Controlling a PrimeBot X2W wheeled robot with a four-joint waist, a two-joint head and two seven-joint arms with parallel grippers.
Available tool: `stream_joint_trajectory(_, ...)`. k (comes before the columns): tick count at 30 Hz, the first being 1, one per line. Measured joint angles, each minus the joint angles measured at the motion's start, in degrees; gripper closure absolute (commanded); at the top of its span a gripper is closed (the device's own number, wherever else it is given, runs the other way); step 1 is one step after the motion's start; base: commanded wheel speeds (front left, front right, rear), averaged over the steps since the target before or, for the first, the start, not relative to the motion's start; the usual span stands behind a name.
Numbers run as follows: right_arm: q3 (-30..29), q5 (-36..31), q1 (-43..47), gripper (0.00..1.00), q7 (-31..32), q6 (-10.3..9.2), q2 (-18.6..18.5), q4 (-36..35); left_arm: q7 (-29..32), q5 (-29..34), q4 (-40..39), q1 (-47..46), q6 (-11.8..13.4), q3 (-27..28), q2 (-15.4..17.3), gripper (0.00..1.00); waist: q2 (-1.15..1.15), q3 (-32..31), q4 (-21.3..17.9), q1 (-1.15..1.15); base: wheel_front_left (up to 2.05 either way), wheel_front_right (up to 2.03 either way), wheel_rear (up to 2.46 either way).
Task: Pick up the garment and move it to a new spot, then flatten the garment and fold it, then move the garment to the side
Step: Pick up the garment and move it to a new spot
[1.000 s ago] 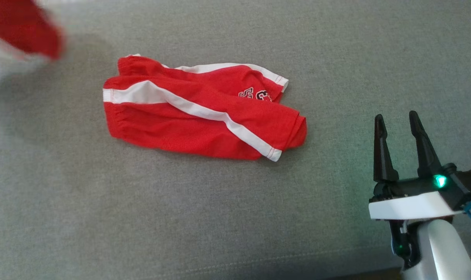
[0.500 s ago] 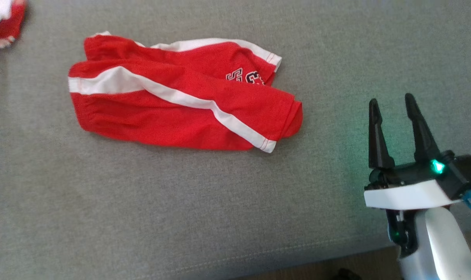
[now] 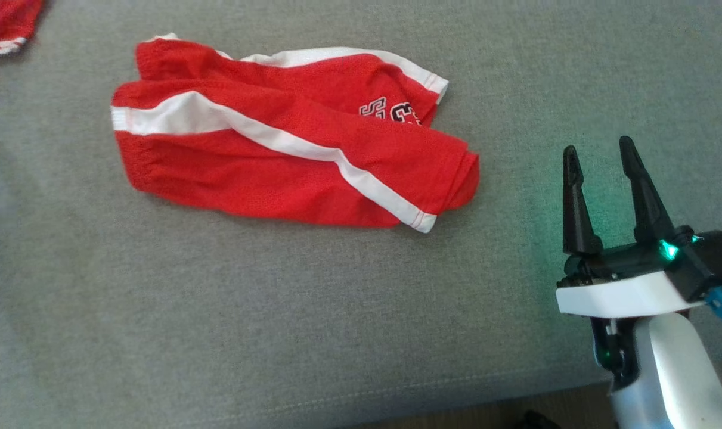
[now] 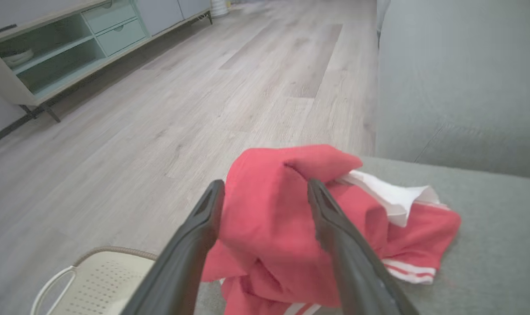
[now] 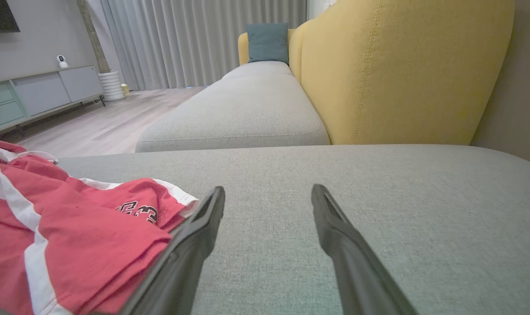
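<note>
Looking down from the head: red shorts point(image 3: 289, 137) with white side stripes lie roughly flat, a bit rumpled, on the grey sofa cushion point(image 3: 337, 310), upper middle of that view. Black lettering is half hidden under a fold near their right end.

Right gripper point(image 3: 597, 145) sits at lower right, fingers pointing up the view, spread wide, nothing between them. It's well clear of the shorts, to their right. Green LED lit on the wrist. Right wrist cam confirms bare cushion between the fingers, with the shorts off to the left by the left finger. Contact there: can't tell.

Second piece: a crumpled red garment point(image 4: 269, 227) with white trim, bunched at the cushion's corner by the edge, wood floor point(image 4: 203, 87) beyond. In the head view it's just a scrap at the top left corner, apart from the shorts.

Left gripper point(image 4: 265, 183) is over that bunch, fingers parted about as wide as the right one's. Cloth shows in the gap and behind both fingers. Whether either finger touches it: can't tell. No pinch visible.

Background: yellow backrest point(image 5: 400, 70), teal pillow point(image 5: 267, 41), pale green cabinet point(image 4: 59, 48).
</note>
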Motion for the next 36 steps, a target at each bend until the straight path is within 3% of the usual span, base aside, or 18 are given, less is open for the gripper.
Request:
stream_joint_trajectory(7, -0.3, -0.2, 0.2, 0.0, 0.0, 0.0, -0.01, 1.46, -6.08, -1.36, -2.93, 2.49, -3.71, -0.2, -3.74, 0.0, 0.0, -4.3, 2.23, 0.0, 0.0, 0.0, 0.0)
stream_joint_trajectory(16, -0.55, -0.47, 3.6, 0.0, 0.0, 0.0, -0.01, 3.11, -8.49, -1.36, -12.69, 12.3, -5.55, -3.44, -7.87, 0.0, 0.0, -12.03, 4.84, 0.0, 0.0, 0.0, 0.0)
stream_joint_trajectory(23, -0.56, -0.46, 6.44, 0.0, 0.0, 0.0, -0.01, 4.34, -9.03, -1.41, -22.41, 23.35, -5.13, -6.08, -11.71, 0.0, 0.0, -17.8, 6.23, 0.0, 0.0, 0.0, 0.0)
stream_joint_trajectory(36, 0.35, 0.71, 11.87, 0.0, 0.0, 0.0, 0.0, 5.77, -9.13, -0.19, -36.9, 46.91, -1.74, -8.98, -19.13, 0.0, 0.0, -25.26, 5.98, -0.01, 0.0, 0.0, 0.0)
